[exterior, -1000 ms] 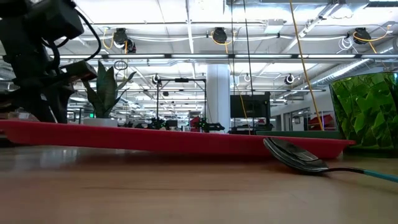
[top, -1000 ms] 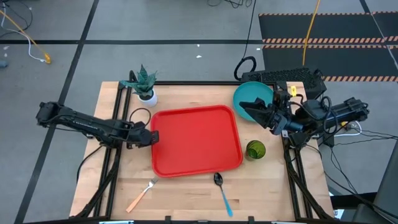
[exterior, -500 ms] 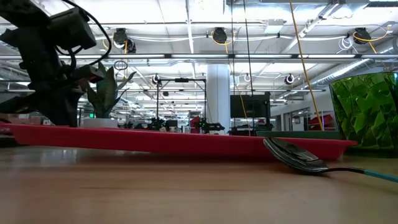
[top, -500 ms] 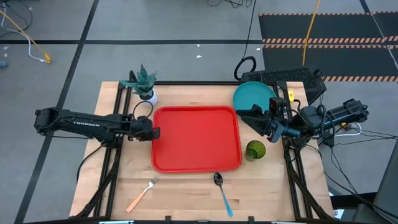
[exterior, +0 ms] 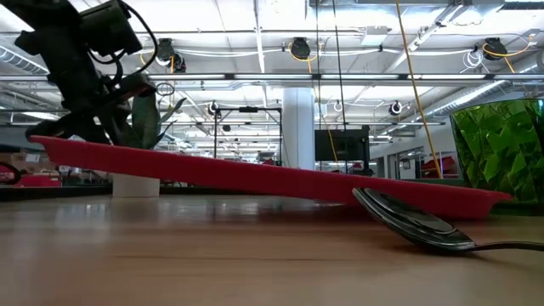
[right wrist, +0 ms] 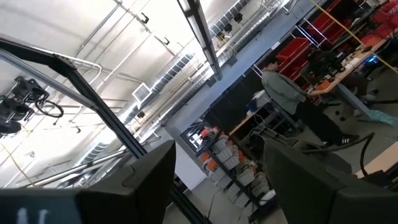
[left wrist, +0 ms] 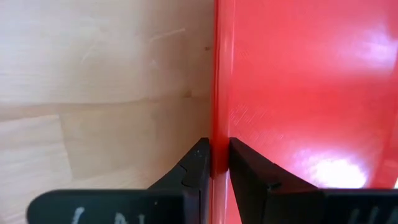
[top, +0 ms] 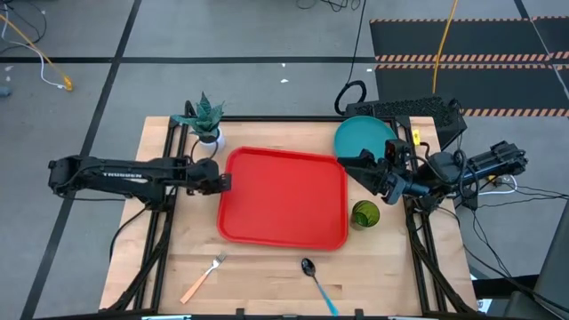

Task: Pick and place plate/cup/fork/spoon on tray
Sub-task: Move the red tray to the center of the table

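Observation:
The red tray (top: 284,196) lies mid-table, tilted, its left side raised, as the low view (exterior: 255,174) shows. My left gripper (top: 222,182) is shut on the tray's left rim. The teal plate (top: 364,135) lies flat at the far right. The green cup (top: 365,214) stands by the tray's right rim. The blue-handled spoon (top: 317,283) and the orange-handled fork (top: 203,277) lie near the front edge. My right gripper (top: 348,163) is open and empty, between the plate and the tray's far right corner. My left gripper pinches the tray's left rim (left wrist: 219,143) between its two fingers, one finger outside the rim and one inside the tray. The fingers slant steeply down from the table's left. The tray's left side is lifted, and its right side (exterior: 484,200) rests on the table.
A white pot with a green plant (top: 206,124) stands at the far left, close to my left gripper. The spoon's bowl (exterior: 408,223) lies just before the tray's near rim. Bare wood shows at the near left around the fork.
My left gripper has gone up and a little toward the table's far and right edges, still shut on the tray's left rim. The tray's left side has lifted, the tray has tilted and slid right. The spoon has shifted toward the near edge.

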`<state>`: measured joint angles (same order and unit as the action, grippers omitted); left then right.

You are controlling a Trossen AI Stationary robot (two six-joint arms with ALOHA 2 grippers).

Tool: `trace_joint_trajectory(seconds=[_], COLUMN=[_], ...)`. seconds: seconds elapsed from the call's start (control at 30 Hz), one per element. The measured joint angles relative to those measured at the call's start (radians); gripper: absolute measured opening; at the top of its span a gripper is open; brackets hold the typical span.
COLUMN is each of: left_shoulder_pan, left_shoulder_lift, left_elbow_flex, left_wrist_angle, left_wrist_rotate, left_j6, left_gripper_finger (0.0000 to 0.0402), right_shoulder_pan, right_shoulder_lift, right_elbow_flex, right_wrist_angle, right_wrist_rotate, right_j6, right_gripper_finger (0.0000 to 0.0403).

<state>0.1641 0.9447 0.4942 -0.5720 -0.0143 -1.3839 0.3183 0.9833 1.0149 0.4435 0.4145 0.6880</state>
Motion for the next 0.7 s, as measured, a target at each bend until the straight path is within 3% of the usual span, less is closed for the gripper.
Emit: trace_joint_trajectory(seconds=[0.37,0.7], left_shoulder_pan=[0.005,0.004], left_shoulder_lift=[0.022,0.13], left_elbow_flex=[0.003,0.003], left_wrist_angle=[0.006,0.097], left_wrist_rotate=[0.048,0.127], left_j6=[-0.008,0.037], left_gripper_finger=[0.0055,0.0057], right_shoulder_pan=[-0.001,-0.001], right_shoulder_lift=[0.0,0.0], right_elbow_flex=[0.0,0.0], right_wrist_angle=[0.0,0.0], right_wrist_rotate=[0.0,-0.001], right_j6=[-0.023,-0.038], right_gripper_finger=[0.0239,0.0239])
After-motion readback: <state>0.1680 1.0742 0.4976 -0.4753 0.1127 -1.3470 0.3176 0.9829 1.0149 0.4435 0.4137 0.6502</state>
